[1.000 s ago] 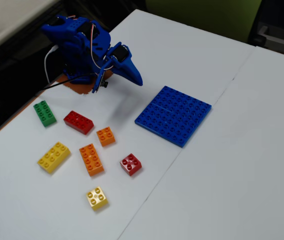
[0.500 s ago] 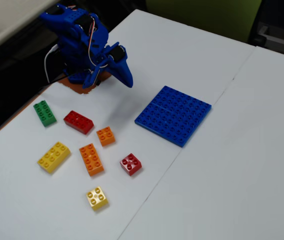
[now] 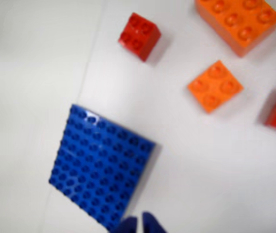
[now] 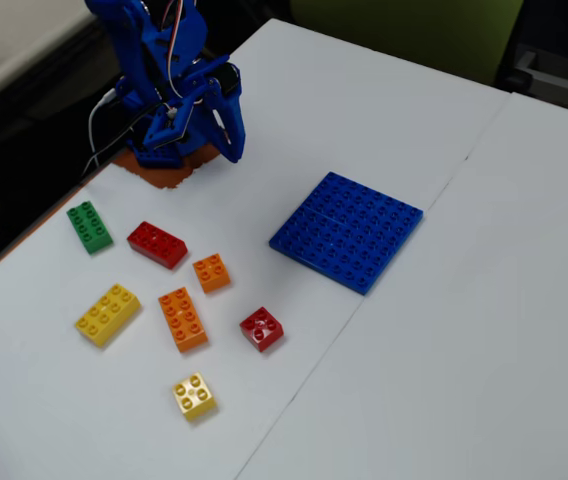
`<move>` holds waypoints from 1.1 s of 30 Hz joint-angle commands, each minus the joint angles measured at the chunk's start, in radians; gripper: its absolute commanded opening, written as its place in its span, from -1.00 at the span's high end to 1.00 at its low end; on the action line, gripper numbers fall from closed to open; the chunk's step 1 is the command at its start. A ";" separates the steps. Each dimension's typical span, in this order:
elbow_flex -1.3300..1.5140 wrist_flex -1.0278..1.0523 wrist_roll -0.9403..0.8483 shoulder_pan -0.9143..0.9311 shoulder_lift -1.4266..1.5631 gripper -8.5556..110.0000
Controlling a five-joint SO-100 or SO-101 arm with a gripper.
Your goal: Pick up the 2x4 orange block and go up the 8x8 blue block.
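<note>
So far nothing is done: the blue pincer (image 4: 232, 140) hangs above the white counter (image 4: 484, 330), empty, jaws close together, whether fully shut cannot be told. Nearest lies the flat square blue studded plastic baseplate (image 4: 348, 230); farther off, among loose bricks, rests the elongated orange eight-stud plastic brick (image 4: 183, 319), ungrasped. Pickup and placing both remain.

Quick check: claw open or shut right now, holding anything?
Claw: empty, nothing between the tips, which sit close together; whether fully shut cannot be told. The 2x4 orange block lies untouched on the table.
</note>
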 commanded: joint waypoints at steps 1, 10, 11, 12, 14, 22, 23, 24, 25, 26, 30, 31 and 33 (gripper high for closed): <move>-0.218 0.089 -0.106 0.078 -0.112 0.85; -0.574 0.192 -0.411 0.279 -0.407 0.85; -0.592 0.187 -0.446 0.299 -0.431 0.85; -0.609 0.184 -0.486 0.318 -0.456 0.85; -0.640 0.179 -0.566 0.350 -0.506 0.85; -0.827 0.195 -0.862 0.437 -0.769 0.85; -0.848 0.196 -0.896 0.443 -0.801 0.85; -0.870 0.196 -0.927 0.451 -0.831 0.85; -0.893 0.204 -0.959 0.460 -0.861 0.84; -0.922 0.224 -0.996 0.469 -0.891 0.84; -1.014 0.282 -1.088 0.492 -0.997 0.83; -1.040 0.302 -1.103 0.499 -1.023 0.83; -1.091 0.344 -1.138 0.514 -1.072 0.82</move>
